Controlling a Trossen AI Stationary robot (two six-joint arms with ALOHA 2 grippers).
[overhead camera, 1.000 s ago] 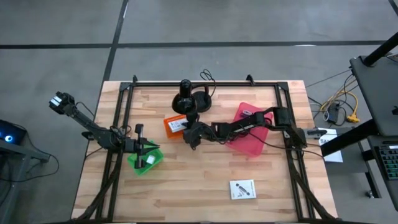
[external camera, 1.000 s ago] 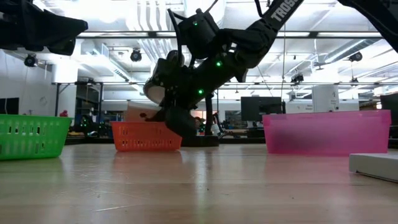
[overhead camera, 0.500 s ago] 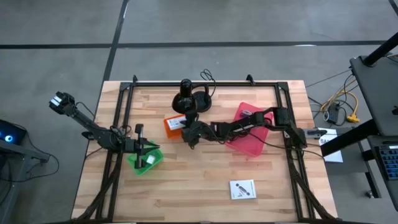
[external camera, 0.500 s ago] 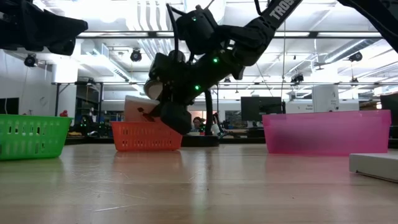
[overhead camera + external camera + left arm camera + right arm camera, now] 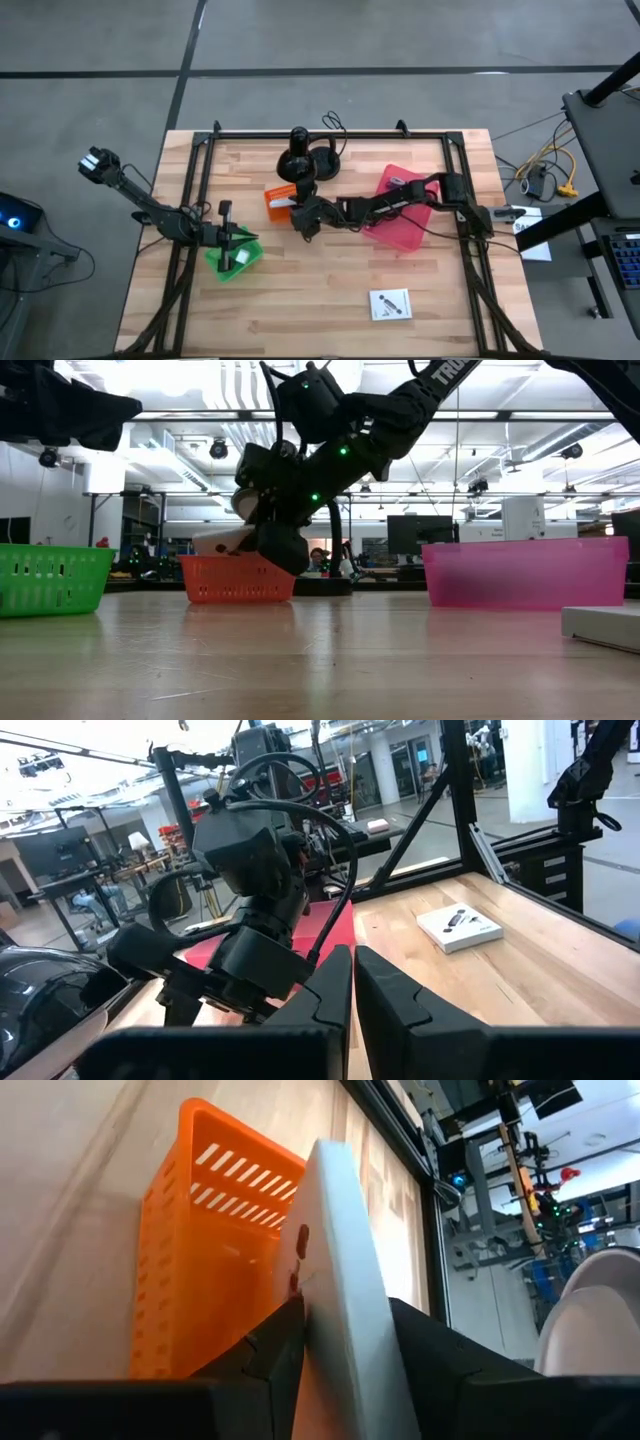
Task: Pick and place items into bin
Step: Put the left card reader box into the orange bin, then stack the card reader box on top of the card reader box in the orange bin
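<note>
1. The right end effector [image 5: 300, 213] grips a white box [image 5: 345, 1270] between its two fingers [image 5: 262, 1350]; the box sits nearly edge-on in the grip. It hangs at the rim of the orange basket [image 5: 280, 199], near the bench [image 5: 320, 300] centre.
2. Judged step: lowering the box into the orange basket. Centre it over the opening before release; in the low view the box [image 5: 222, 541] projects above the basket [image 5: 235, 578] rim.
3. Tilt the box so its lower edge clears the near wall; otherwise it may catch the rim and tip the light basket.
4. Open the fingers only once most of the box is inside.
5. The left end effector [image 5: 232, 240] waits over the green basket [image 5: 236, 262], fingers [image 5: 335, 985] almost touching and empty.
6. A second white box [image 5: 390, 303] lies on the bench near the front edge, well apart from the pink bin [image 5: 405, 230].
</note>
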